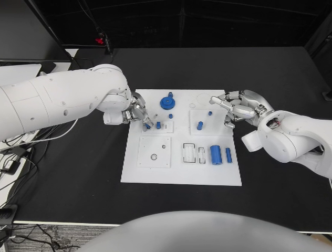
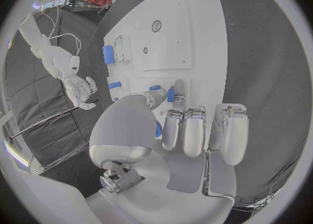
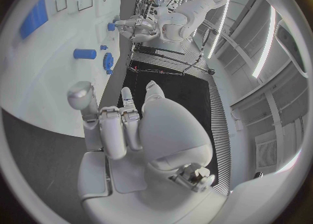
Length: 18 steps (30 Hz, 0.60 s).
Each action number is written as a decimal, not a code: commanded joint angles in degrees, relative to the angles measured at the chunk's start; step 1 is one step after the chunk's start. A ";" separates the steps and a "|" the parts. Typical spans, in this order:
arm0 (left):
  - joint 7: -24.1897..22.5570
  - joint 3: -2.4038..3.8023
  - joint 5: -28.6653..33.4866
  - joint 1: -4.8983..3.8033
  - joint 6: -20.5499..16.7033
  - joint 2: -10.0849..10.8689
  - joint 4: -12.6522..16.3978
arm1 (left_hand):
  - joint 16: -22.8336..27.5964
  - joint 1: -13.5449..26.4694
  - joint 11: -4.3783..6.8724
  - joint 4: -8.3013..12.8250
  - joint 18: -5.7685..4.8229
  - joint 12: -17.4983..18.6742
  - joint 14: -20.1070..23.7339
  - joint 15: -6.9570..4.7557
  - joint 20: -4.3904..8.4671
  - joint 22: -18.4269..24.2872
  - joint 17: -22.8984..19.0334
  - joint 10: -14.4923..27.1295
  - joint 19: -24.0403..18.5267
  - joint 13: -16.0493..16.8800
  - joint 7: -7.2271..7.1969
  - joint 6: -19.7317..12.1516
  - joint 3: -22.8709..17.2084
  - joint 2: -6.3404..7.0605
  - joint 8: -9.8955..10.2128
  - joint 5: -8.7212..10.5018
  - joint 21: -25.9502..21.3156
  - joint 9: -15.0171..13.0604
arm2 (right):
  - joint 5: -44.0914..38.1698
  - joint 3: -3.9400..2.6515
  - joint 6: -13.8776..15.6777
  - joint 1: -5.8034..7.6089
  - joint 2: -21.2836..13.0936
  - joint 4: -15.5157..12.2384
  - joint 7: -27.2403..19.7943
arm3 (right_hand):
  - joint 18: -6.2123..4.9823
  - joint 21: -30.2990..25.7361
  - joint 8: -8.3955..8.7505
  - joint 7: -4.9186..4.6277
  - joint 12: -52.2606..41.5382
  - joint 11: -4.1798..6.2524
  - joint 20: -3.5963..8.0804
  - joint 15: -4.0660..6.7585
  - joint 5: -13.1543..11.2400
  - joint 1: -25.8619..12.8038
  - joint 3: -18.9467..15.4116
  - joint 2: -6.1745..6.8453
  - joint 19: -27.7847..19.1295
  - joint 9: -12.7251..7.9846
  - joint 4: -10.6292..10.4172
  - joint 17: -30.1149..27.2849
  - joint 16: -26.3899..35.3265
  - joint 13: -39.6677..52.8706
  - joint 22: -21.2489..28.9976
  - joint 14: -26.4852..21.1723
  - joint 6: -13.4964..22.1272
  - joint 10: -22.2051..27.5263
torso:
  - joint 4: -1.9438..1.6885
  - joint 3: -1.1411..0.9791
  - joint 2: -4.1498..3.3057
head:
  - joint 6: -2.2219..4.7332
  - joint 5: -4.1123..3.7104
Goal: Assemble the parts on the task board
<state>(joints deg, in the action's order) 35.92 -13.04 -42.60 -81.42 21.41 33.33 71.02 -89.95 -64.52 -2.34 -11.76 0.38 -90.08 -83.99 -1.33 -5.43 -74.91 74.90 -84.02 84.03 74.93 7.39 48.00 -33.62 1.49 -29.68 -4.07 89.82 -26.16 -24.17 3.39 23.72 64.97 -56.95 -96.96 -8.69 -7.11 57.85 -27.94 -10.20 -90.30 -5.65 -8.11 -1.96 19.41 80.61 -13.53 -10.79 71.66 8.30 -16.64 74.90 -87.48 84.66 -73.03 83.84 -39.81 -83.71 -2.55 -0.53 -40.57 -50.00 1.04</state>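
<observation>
Black tabletop [image 1: 75, 173], carrying a white task board [image 1: 181, 176] at its middle, with the assembly judged partly done. Near the board's left edge, left hand [image 1: 136, 113] pinching a small blue peg [image 1: 148, 126] over an oblong plate, another peg [image 1: 158, 125] standing just beside; toward the far edge a blue gear [image 1: 167, 102] seated, and pegs [image 1: 200, 125] upright on the right-hand plate. Toward the near right, two blue cylinders [image 1: 220, 155] lying loose beside empty rectangular slots [image 1: 189, 152], round holes [image 1: 154, 156] unfilled too; right hand [image 1: 240, 107] hovering at the board's right edge, fingers apart, grasping nothing.
</observation>
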 commanded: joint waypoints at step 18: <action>1.79 -0.42 -2.17 0.58 0.69 0.30 -0.09 | -0.05 -0.83 -0.37 -0.28 -0.38 0.08 -6.01 0.55 -0.41 -15.09 15.10 -5.98 5.97 15.07 -1.11 -4.40 0.21 -0.79 -0.26 -0.45 0.18 0.67 | -0.11 -0.03 -0.26 0.07 -0.06 -0.16 -0.37 | -0.36 -0.25 -0.23 0.04 0.30 -0.09 -0.02 -0.02 0.25 0.41 -0.34 0.04 -0.41 -0.06 -0.08 10.21 0.04 5.34 -0.05 3.17 0.38 -6.29 | -0.03 -0.02 -0.03 | 0.00 0.16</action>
<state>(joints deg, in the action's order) 35.87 -13.00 -42.92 -81.39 21.43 33.44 71.16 -89.95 -65.04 -2.34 -11.76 0.38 -90.07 -83.99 -1.34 -5.42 -74.91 74.90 -84.02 84.03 74.93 7.20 47.81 -33.61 0.96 -29.97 -4.28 89.82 -26.16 -24.17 3.39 23.71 64.97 -57.00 -96.98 -8.67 -7.12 57.85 -27.94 -10.20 -90.19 -5.65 -8.11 -1.96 19.41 80.60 -13.53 -10.79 71.67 8.31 -16.64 74.95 -87.48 85.07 -73.03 83.84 -39.81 -83.71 -2.55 -0.55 -40.58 -50.00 1.17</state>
